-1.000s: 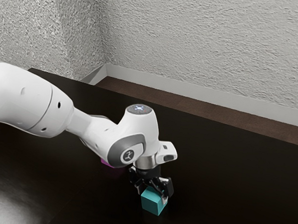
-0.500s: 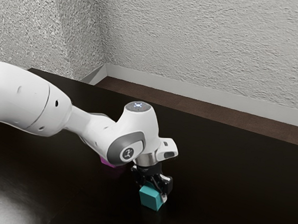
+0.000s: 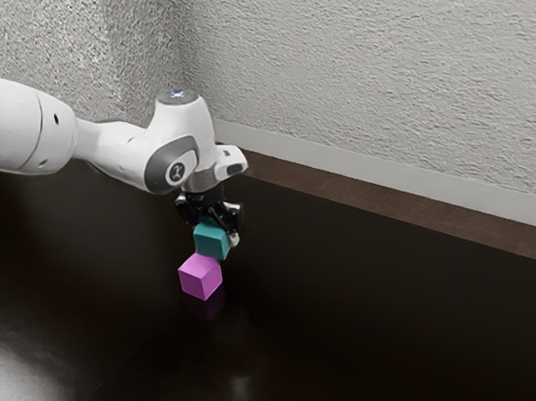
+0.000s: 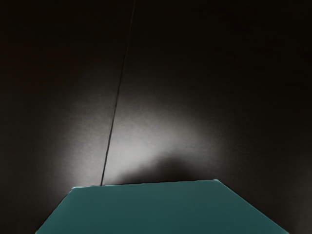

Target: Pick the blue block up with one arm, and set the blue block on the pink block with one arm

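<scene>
Gripper (image 3: 216, 233) clenched on the blue block (image 3: 210, 244), black fingers pinching it from two sides. The block is off the table (image 3: 379, 305), hanging low over the pink block (image 3: 199, 278). In the exterior view the arm (image 3: 118, 148) comes in from 9 o'clock. The blue block reads at roughly 12 to 1 o'clock of the pink one, faces nearly meeting. Can't tell if they touch or if a gap remains. Depth offset is also unclear from this angle.

In the wrist view the blue block (image 4: 161, 209) is a teal slab right under the hand, with dark tabletop (image 4: 204, 73) and a thin seam line (image 4: 117, 97) beyond it. That view doesn't help me check alignment over the pink block.

Step, as I judge it: carry done, placement pending.

Risks:
- Off-centre drop. If the blue block sits toward 1 o'clock of pink, opening now could leave it overhanging, and it would tip off.
- The blocks look rotated differently, so corner-on-edge contact would make the stack wobble.
- Coming down too hard or skewed could shove the pink block, which is loose on a slick-looking table.
- Releasing from too high means a bounce and a slide off.
- A finger brushing pink on the way out could topple the stack.
</scene>
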### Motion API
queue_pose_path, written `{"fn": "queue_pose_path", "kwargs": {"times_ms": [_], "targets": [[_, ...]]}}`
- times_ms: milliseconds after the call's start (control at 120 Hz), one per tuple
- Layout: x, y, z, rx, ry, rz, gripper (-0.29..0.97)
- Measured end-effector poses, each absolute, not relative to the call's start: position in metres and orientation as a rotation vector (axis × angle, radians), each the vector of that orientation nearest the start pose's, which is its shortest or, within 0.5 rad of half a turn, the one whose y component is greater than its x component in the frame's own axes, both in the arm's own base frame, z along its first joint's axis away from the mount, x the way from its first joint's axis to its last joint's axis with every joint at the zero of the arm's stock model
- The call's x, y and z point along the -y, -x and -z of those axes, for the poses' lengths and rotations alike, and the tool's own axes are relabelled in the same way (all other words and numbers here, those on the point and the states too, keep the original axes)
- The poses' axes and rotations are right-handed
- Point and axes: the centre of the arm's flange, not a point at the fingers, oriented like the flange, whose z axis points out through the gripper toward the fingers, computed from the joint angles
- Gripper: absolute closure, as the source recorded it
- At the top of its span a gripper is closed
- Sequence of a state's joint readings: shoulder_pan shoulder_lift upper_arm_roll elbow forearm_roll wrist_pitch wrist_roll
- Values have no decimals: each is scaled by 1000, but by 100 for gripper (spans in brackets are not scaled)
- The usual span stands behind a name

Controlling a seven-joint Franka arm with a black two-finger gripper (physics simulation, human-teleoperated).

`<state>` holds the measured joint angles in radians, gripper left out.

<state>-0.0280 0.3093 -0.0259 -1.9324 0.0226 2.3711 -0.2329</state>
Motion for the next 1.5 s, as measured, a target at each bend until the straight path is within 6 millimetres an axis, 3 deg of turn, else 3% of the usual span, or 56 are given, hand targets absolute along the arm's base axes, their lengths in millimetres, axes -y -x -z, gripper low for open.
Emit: {"fn": "queue_pose_path", "kwargs": {"times_ms": [208, 275, 375, 542, 900, 1142, 1208, 1283, 1325, 1375, 1450, 1500], "targets": [[11, -646, -334, 233, 3136, 199, 32], [9, -632, -343, 215, 3138, 196, 32], [6, -609, -340, 211, 3148, 148, 31], [2, -598, -334, 192, 3158, 114, 29], [4, -597, -326, 123, 3162, 93, 30], [8, -598, -333, 92, 3179, 114, 13], [17, -596, -369, 58, 3176, 207, 10], [24, -584, -438, 21, 3166, 346, 7], [28, -572, -485, -6, 3157, 424, 6], [33, -560, -524, -58, 3149, 469, 4], [31, -555, -565, -116, 3137, 495, 3], [28, -551, -580, -146, 3134, 471, 2]]}}
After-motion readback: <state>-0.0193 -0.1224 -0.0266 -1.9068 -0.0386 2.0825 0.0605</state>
